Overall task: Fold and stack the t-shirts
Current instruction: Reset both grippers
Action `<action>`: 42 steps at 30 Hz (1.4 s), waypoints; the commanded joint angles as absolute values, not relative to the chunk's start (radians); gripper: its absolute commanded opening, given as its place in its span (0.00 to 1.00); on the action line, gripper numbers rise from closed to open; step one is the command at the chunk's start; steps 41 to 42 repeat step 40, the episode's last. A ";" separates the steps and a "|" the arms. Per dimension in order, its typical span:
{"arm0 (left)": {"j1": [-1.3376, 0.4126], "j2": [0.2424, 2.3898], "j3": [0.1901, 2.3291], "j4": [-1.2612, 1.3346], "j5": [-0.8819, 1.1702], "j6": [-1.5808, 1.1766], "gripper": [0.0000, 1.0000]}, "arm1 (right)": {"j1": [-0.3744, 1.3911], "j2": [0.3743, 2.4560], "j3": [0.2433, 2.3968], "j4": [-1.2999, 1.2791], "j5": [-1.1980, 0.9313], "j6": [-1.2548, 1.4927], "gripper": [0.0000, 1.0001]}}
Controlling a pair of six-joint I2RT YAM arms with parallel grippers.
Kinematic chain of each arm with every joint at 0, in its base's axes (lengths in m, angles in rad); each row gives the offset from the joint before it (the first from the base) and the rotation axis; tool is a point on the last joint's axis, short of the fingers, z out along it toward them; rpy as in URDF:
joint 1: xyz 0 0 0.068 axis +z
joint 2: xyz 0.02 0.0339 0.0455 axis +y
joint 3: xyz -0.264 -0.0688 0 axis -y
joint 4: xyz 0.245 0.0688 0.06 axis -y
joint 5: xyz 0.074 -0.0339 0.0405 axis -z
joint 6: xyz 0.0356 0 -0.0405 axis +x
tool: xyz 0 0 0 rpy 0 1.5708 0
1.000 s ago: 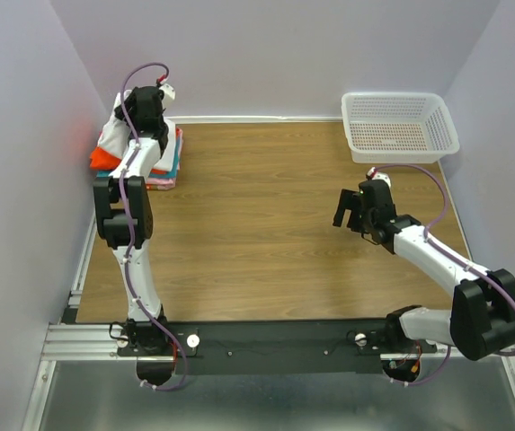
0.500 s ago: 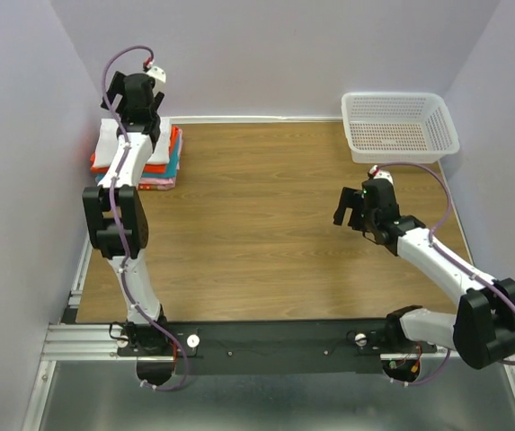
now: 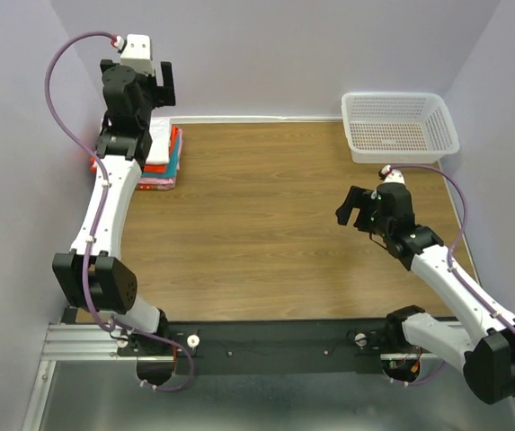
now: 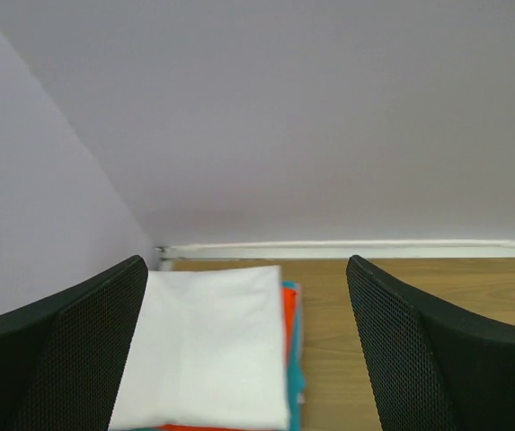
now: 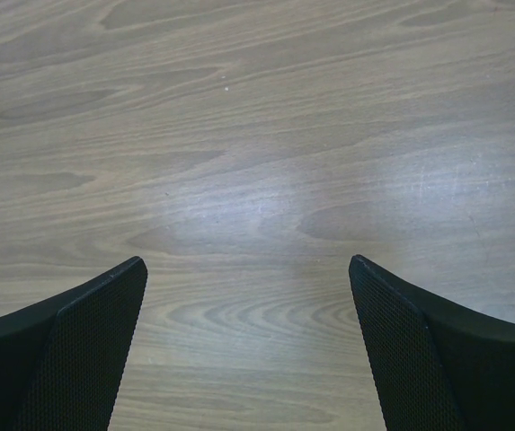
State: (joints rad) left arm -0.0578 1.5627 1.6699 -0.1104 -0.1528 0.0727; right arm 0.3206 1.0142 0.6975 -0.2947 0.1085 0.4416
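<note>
A folded stack of t-shirts (image 3: 163, 160) lies at the table's far left corner. The white t-shirt (image 4: 208, 350) is on top, with orange-red (image 4: 289, 314) and teal (image 4: 298, 382) edges showing under it and a pink edge (image 3: 156, 183) at the bottom. My left gripper (image 3: 154, 88) hangs open above the stack; in the left wrist view the left gripper (image 4: 245, 265) holds nothing. My right gripper (image 3: 351, 208) hovers open over bare wood at mid-right; the right wrist view shows only tabletop between the right gripper's (image 5: 246, 265) fingers.
A white mesh basket (image 3: 399, 126) stands at the far right corner and looks empty. Lilac walls close the table on the left, back and right. A white strip (image 4: 347, 247) runs along the back wall's foot.
My left gripper opened, let go of the white t-shirt on the stack and rose above it, the arm drawing back. The right arm shifted slightly and stayed open.
</note>
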 commanded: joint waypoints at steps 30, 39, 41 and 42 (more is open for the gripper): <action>-0.948 1.348 0.890 -0.350 -0.678 -0.914 0.98 | 0.321 0.864 0.538 -0.362 0.262 0.586 1.00; -0.948 1.356 0.900 -0.391 -0.715 -0.928 0.98 | 0.321 0.841 0.528 -0.354 0.255 0.583 1.00; -0.948 1.361 0.902 -0.396 -0.716 -0.928 0.98 | 0.319 0.836 0.528 -0.353 0.255 0.583 1.00; -0.948 1.361 0.902 -0.396 -0.716 -0.928 0.98 | 0.319 0.836 0.528 -0.353 0.255 0.583 1.00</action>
